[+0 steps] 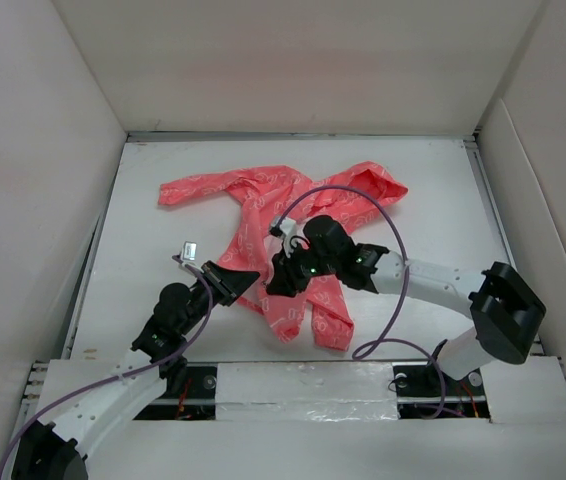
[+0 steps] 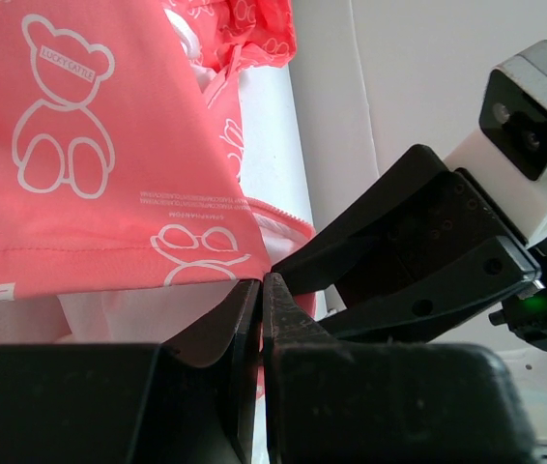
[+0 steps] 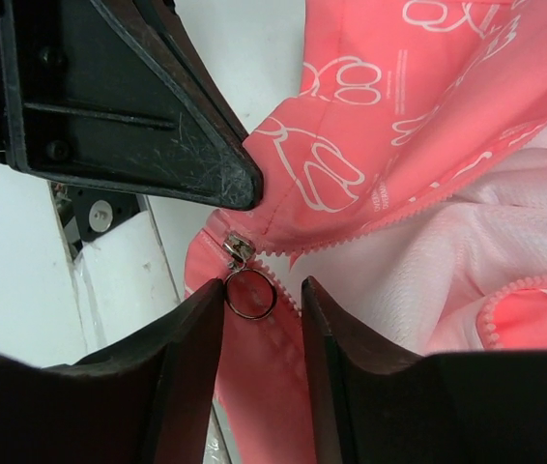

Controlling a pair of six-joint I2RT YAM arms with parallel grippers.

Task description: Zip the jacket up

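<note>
**Ring pull sits between my right jaws**

The jacket [image 1: 258,198] lies crumpled and open across the middle of the table [image 1: 433,200]. It is widest toward the top of the overhead frame, and a narrower length trails down toward the bottom. In my right wrist view, the slider [image 3: 238,249] sits at the left end of the teeth [image 3: 351,228]. The ring pull [image 3: 250,295] hangs just below it, in the narrow gap of my right gripper [image 3: 262,307], whose jaws stand slightly apart, not clamped. My left gripper [image 2: 260,290] has its jaws pressed together on the jacket's hem, just up and left of the slider.
</note>
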